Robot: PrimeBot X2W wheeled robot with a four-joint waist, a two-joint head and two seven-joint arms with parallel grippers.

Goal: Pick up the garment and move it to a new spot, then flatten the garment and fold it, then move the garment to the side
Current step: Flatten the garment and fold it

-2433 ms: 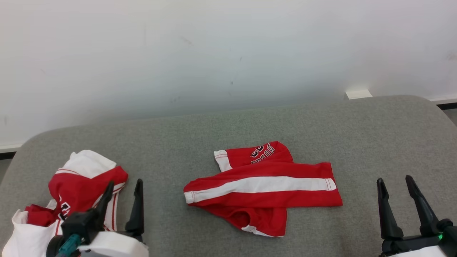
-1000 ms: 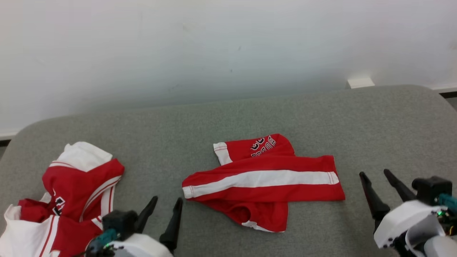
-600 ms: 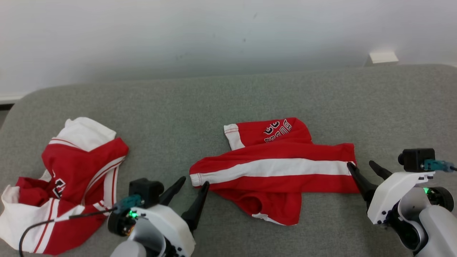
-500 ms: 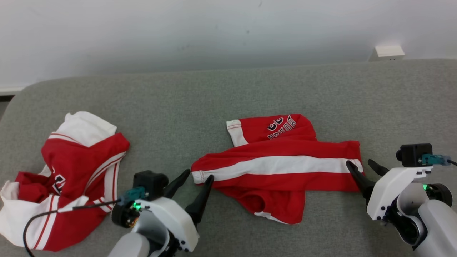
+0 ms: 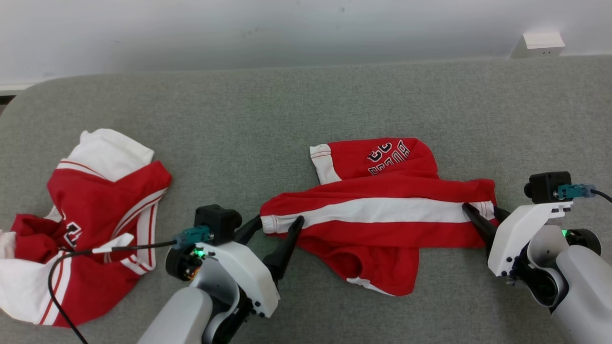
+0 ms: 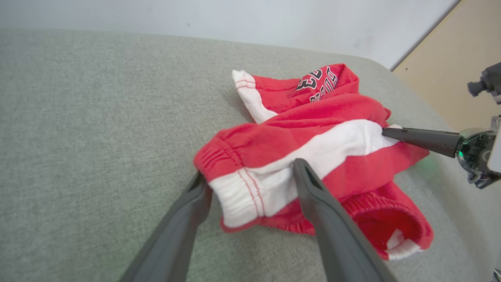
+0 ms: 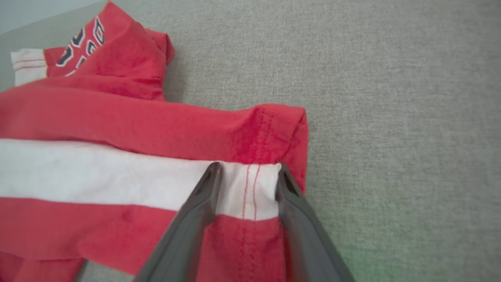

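Note:
The garment [image 5: 377, 210], red shorts with a white side stripe and black lettering, lies crumpled on the grey cushion [image 5: 248, 119]. My left gripper [image 5: 278, 220] is open, its fingers either side of the garment's left hem. In the left wrist view the left gripper [image 6: 250, 172] straddles the white hem of the garment [image 6: 313, 129], with one right finger [image 6: 415, 137] at the far end. My right gripper [image 5: 480, 209] is at the right hem. In the right wrist view the right gripper [image 7: 248, 169] has its jaws apart around the white stripe's end on the garment [image 7: 117, 121].
A second red and white garment [image 5: 105, 205] lies bunched at the cushion's left end, with a black cable [image 5: 62, 267] from my left wrist over it. A white wall block [image 5: 542, 44] sits behind the cushion's far right. Bare cushion lies beyond the shorts.
The head camera has tilted down. Both arms have reached forward to the two ends of the garment. The right fingers have drawn closer together around the right hem.

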